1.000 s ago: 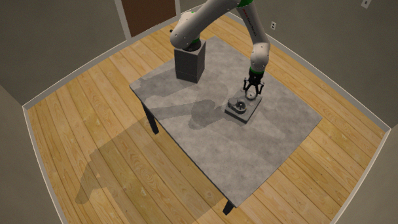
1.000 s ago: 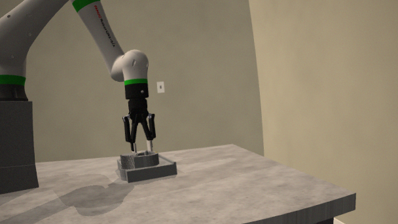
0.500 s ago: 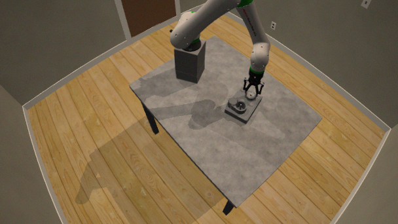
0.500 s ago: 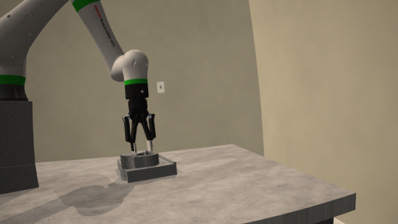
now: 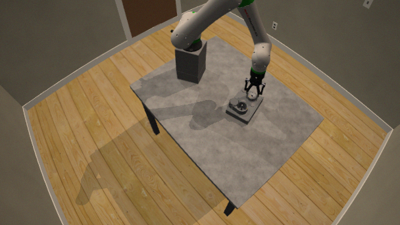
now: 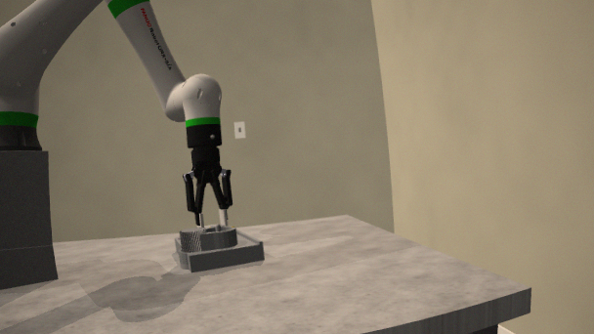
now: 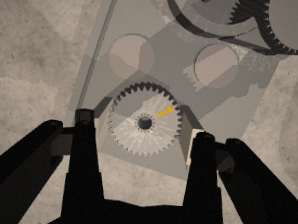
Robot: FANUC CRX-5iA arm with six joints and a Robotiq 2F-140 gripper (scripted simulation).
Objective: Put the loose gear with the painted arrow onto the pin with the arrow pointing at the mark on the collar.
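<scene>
The loose gear (image 7: 145, 123) is small and pale, with an orange arrow pointing to the upper right in the wrist view. It lies flat on the grey timing case (image 5: 244, 107), which also shows in the exterior view (image 6: 220, 249). My gripper (image 7: 145, 114) points straight down and is open around the gear, one finger on each side. In the top view my gripper (image 5: 254, 93) stands over the far end of the case.
The robot's dark pedestal (image 5: 191, 64) stands at the back of the table. The case has a raised rim and round recesses (image 7: 216, 64) near the gear. The table edge lies to the right in the exterior view.
</scene>
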